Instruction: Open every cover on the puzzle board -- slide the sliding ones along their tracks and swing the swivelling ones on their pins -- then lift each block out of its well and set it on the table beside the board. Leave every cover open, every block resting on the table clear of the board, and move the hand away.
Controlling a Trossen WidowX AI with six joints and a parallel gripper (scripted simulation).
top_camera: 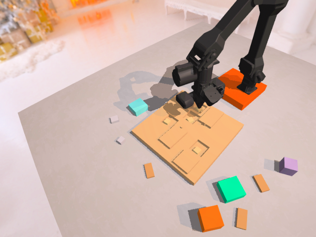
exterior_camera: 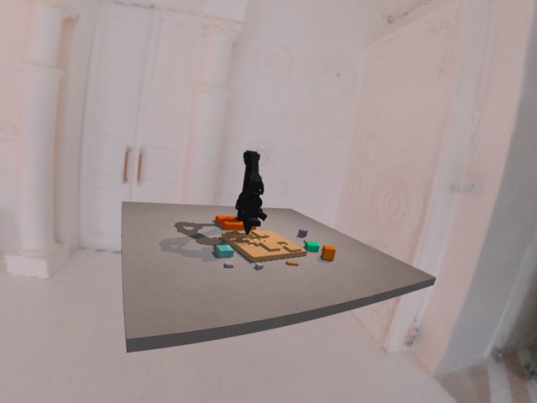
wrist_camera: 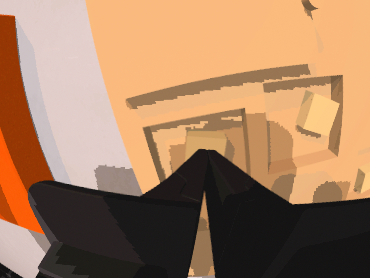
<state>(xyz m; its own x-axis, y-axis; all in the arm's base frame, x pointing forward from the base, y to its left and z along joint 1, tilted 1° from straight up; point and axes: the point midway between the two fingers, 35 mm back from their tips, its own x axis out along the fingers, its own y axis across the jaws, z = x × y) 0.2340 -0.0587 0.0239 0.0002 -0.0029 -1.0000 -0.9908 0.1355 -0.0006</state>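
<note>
The tan puzzle board [top_camera: 224,132] [exterior_camera: 260,254] [wrist_camera: 200,21] lies mid-table. Its covers [top_camera: 172,137] [top_camera: 184,160] [top_camera: 211,118] stand slid aside of their wells. Small tan blocks sit in open wells [top_camera: 167,121] [top_camera: 190,119] [top_camera: 196,150]. My gripper [top_camera: 199,107] [exterior_camera: 247,232] [wrist_camera: 205,158] is shut, with nothing between the fingers. Its tips point down into the well at the board's far corner, right at the small tan block [wrist_camera: 200,142] there. In the wrist view another well holds a tan block [wrist_camera: 320,114] to the right.
The arm's orange base [top_camera: 242,89] [exterior_camera: 229,223] [wrist_camera: 13,154] stands behind the board. Around the board lie a cyan block [top_camera: 137,106] [exterior_camera: 224,250], a green block [top_camera: 230,188], an orange block [top_camera: 210,218], a purple block [top_camera: 288,165], tan slabs [top_camera: 148,170] [top_camera: 260,182] and small grey pieces [top_camera: 114,118].
</note>
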